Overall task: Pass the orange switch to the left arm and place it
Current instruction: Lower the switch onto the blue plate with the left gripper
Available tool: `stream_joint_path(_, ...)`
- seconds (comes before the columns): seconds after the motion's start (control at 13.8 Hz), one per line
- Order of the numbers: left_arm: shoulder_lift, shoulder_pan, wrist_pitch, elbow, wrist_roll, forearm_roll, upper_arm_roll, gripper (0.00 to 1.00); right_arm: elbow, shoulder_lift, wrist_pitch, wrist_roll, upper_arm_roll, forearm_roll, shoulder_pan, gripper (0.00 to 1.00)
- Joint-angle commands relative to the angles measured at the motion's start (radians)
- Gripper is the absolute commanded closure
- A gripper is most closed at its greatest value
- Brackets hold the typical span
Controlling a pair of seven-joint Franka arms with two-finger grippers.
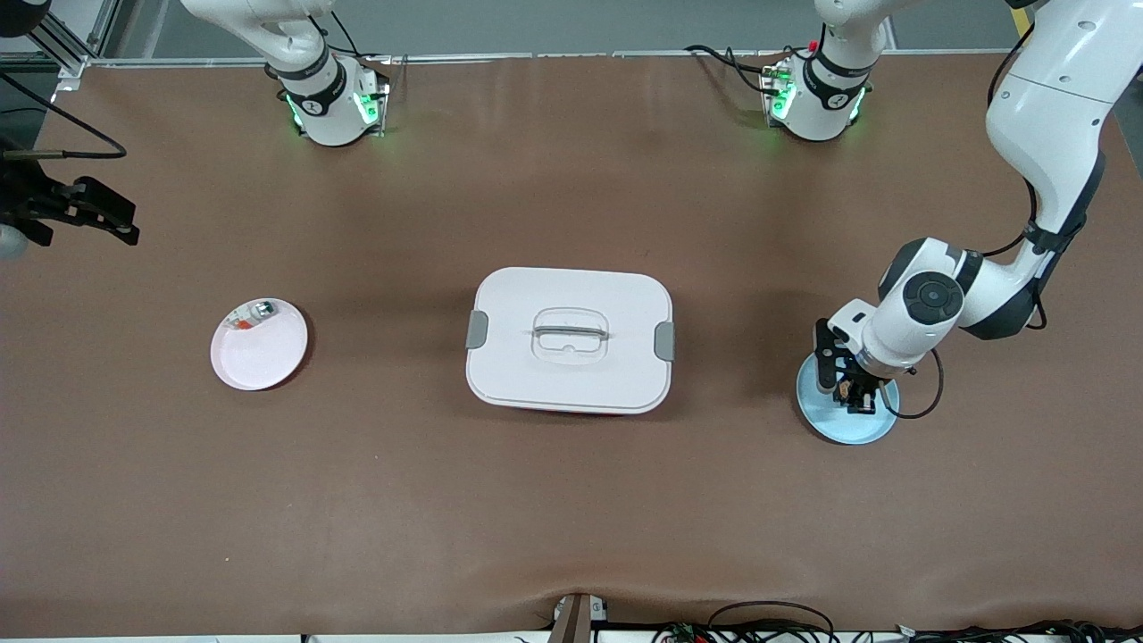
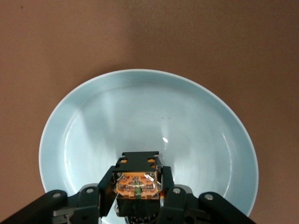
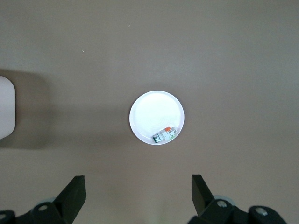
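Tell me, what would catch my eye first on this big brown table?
Probably the large white lidded box with grey side latches in the middle of the table. Toward the left arm's end, the left gripper is down in a round pale-blue plate, shut on a tiny black block with an orange centre. Toward the right arm's end lies a round pink plate with a small clear part; the open right gripper waits high above it.

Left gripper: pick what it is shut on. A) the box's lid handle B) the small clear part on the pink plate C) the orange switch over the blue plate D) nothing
C: the left gripper is shut on the orange switch over the blue plate.
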Motion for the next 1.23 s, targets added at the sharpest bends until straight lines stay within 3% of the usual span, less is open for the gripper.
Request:
stream_joint_path(0.0, 0.014, -0.004, 0.009, 0.014, -0.047, 0.047, 0.002, 0.97, 0.026, 0.014, -0.015, 0.008, 0.000, 0.054, -0.019, 0.00)
stream_joint_path(0.8, 0.022, -0.007, 0.013, 0.012, -0.052, 0.047, 0.001, 0.93, 0.061, 0.032, -0.013, 0.002, -0.001, 0.070, -0.043, 0.00)
stream_joint_path(0.87, 0.026, -0.007, 0.015, 0.014, -0.053, 0.047, -0.001, 0.86, 0.066, 0.034, -0.013, 0.002, 0.000, 0.073, -0.043, 0.00)
stream_joint_path(0.94, 0.028, -0.007, 0.019, 0.016, -0.053, 0.047, -0.001, 0.49, 0.066, 0.034, -0.013, 0.000, 0.000, 0.073, -0.043, 0.00)
stream_joint_path(1.01, 0.028, -0.005, 0.024, 0.016, -0.066, 0.041, -0.001, 0.00, 0.066, 0.034, -0.015, -0.001, -0.001, 0.076, -0.043, 0.00)
stream_joint_path(1.16, 0.025, -0.005, 0.024, 0.016, -0.079, 0.041, -0.004, 0.00, 0.066, 0.034, -0.016, 0.003, -0.001, 0.076, -0.043, 0.00)
